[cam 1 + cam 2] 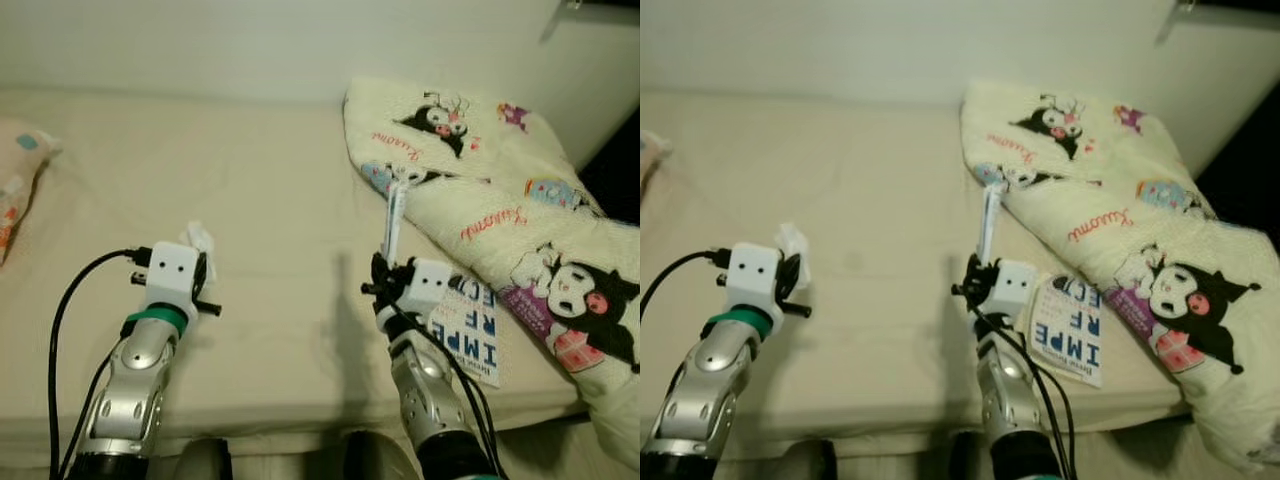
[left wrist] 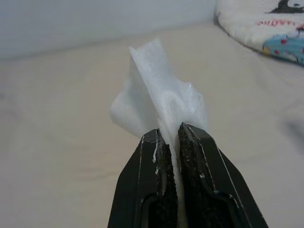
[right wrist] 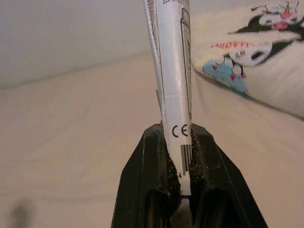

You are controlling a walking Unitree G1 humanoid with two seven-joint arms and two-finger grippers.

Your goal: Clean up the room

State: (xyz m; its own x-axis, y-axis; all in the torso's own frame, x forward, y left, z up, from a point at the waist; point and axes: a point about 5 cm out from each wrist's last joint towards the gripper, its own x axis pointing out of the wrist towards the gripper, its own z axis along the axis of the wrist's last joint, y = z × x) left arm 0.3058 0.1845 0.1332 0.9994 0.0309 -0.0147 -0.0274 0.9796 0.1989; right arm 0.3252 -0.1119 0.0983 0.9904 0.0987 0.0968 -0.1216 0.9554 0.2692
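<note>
My left gripper (image 1: 204,262) is shut on a crumpled white tissue (image 2: 159,102), held just above the cream bed sheet (image 1: 260,200) on the left. My right gripper (image 1: 383,268) is shut on a flat white packet (image 3: 173,80) with a barcode and CE mark. The packet (image 1: 396,210) stands upright from the fingers, near the edge of the cartoon-print blanket (image 1: 500,190).
A printed booklet (image 1: 470,335) with large blue letters lies on the bed by my right wrist, partly under the blanket. A patterned pillow (image 1: 18,185) sits at the far left. The bed's front edge (image 1: 300,415) runs just before my arms; a wall stands behind.
</note>
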